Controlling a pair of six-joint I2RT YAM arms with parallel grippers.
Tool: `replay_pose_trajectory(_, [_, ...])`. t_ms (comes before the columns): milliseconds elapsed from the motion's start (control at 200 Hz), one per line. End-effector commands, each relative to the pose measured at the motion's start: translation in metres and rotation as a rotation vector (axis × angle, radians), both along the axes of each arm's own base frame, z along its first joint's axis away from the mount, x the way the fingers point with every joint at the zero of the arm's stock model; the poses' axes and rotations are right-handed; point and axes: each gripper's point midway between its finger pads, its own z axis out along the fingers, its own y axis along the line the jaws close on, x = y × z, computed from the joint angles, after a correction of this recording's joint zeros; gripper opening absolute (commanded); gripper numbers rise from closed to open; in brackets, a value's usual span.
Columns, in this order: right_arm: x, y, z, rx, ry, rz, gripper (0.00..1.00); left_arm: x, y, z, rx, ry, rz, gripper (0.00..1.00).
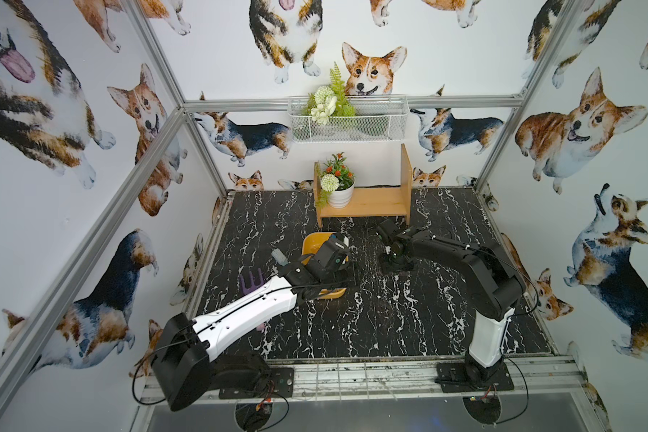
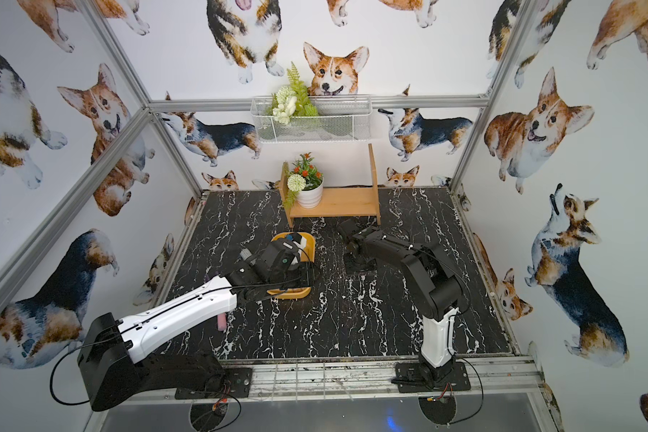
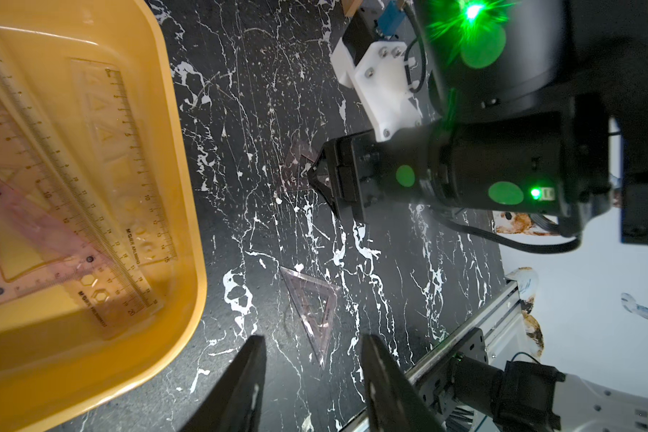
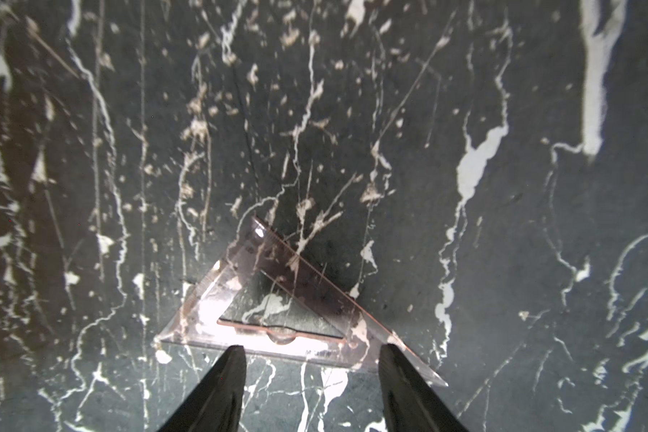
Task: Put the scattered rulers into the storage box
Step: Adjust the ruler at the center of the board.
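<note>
The mustard-yellow storage box holds several clear rulers, straight strips and a pinkish set square. Two more clear set squares lie on the black marble table. One of them lies just ahead of my left gripper, which is open with nothing between its fingers, beside the box. The other set square lies flat under my right gripper. That gripper is open and points down, with its fingertips at the set square's near edge.
A purple rake-like piece and a small bluish brush lie left of the box. A wooden shelf with a potted plant stands at the back, with a white wire basket on the wall above. A metal rail edges the table.
</note>
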Motion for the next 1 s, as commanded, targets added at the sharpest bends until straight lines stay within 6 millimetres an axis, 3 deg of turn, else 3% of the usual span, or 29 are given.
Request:
replay_pose_trajectory(0, [0.009,0.0,0.003,-0.019,-0.019,-0.018,0.62,0.0,0.003,0.0,0.006,-0.006,0.007,0.48])
replay_pose_trajectory(535, [0.017,-0.002,-0.014,-0.076,0.005,-0.016,0.62,-0.003,0.006,-0.008,0.022,0.007,0.007,0.48])
replay_pose_trajectory(991, [-0.02,-0.008,-0.021,-0.117,0.01,0.012,0.62,-0.002,0.001,-0.007,0.003,0.011,0.003,0.48])
